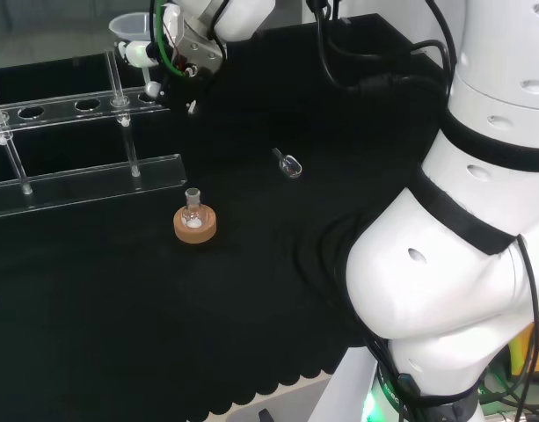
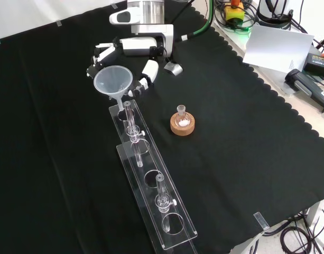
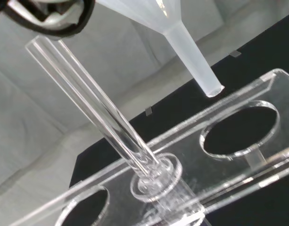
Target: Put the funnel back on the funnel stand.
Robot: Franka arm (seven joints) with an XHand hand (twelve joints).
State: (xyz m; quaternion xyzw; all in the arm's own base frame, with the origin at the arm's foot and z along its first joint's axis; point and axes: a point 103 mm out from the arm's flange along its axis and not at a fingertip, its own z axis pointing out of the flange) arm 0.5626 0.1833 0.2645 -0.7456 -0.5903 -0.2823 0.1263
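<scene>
Funnel (image 2: pixel 113 81) held in the curled fingers of the hand (image 2: pixel 131 53), at the far end of the clear funnel stand (image 2: pixel 151 185) in the front view. Spout tip just above the stand's top plate, beside an end hole, not inserted. Small flask (image 2: pixel 181 117) upright in a cork ring (image 2: pixel 182 127), right of the stand. Black cloth (image 2: pixel 246 143) underneath.

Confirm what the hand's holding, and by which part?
The hand holds the funnel, fingers curled at its cone near the rim; the spout hangs free above the stand's end hole.
</scene>
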